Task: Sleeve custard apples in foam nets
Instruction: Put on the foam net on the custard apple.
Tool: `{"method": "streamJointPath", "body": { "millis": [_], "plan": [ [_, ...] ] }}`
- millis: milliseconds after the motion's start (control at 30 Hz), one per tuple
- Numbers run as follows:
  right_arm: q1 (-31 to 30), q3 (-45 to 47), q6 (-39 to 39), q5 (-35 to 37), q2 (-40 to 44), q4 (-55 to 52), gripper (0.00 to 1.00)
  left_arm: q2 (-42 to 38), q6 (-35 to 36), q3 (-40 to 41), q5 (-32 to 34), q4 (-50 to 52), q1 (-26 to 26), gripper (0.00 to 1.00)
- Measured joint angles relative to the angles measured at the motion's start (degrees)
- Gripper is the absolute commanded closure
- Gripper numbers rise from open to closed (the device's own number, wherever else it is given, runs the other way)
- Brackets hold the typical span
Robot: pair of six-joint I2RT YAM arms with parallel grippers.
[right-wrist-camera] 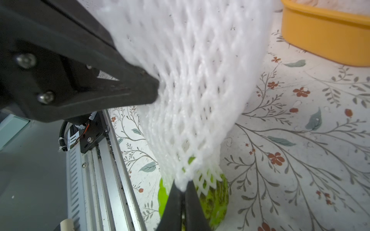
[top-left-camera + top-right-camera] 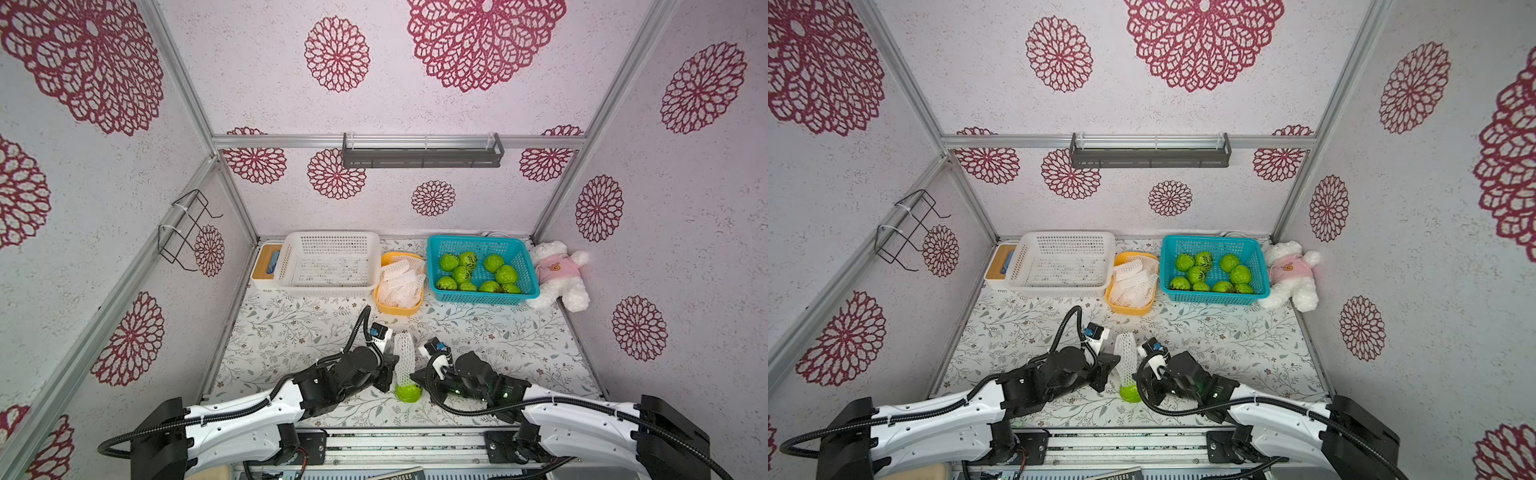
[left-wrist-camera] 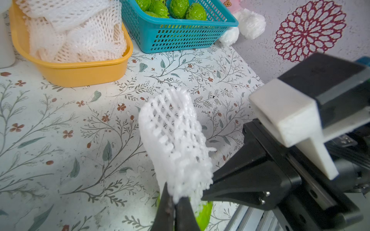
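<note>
A green custard apple (image 2: 408,392) (image 2: 1130,392) sits on the table near the front edge. A white foam net (image 2: 404,357) (image 2: 1126,353) stands over it, its lower rim resting on the fruit's top. In the left wrist view my left gripper (image 3: 176,202) is shut on that rim of the foam net (image 3: 174,140), with the custard apple (image 3: 204,214) just below. From the opposite side my right gripper (image 1: 183,190) is shut on the same rim of the foam net (image 1: 190,80), above the custard apple (image 1: 216,198). Most of the fruit is bare.
At the back, a teal basket (image 2: 486,297) holds several custard apples, a yellow tray (image 2: 397,309) holds spare foam nets, and a white perforated basket (image 2: 328,289) stands left of it. A teddy bear (image 2: 559,274) lies at the back right. A metal rail (image 1: 104,160) runs along the front edge.
</note>
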State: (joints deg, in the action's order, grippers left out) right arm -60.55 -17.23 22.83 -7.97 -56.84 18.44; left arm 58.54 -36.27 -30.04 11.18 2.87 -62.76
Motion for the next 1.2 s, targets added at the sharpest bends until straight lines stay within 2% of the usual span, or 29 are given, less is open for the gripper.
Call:
{"method": "streamJointPath", "body": {
  "millis": [133, 267, 333, 767, 1067, 1200],
  "plan": [
    [-1.1, 0.0, 0.1, 0.5, 1.0, -1.5, 1.00, -0.1, -0.5, 0.0, 0.1, 0.3, -0.3, 0.75],
    [-2.5, 0.0, 0.1, 1.1, 2.1, -2.3, 1.00, -1.3, -1.0, 0.0, 0.3, 1.7, -0.7, 0.53],
    [-3.1, 0.0, 0.1, 1.7, 2.8, -2.5, 1.00, -2.5, -1.3, 0.0, 0.3, 2.5, -0.8, 0.47],
    [-4.1, 2.8, 0.1, 3.9, 4.2, -2.0, 1.00, -6.4, -4.4, 5.4, -0.1, 2.9, -4.1, 0.39],
    [-4.1, 3.0, 0.1, 4.8, 4.2, -1.6, 1.00, -0.8, -5.8, 6.1, -0.5, -2.9, -5.4, 0.42],
    [-4.2, 3.0, 0.1, 4.8, 4.2, -1.5, 1.00, 0.2, -6.8, 6.5, -0.6, -3.9, -6.3, 0.32]
  ]
}}
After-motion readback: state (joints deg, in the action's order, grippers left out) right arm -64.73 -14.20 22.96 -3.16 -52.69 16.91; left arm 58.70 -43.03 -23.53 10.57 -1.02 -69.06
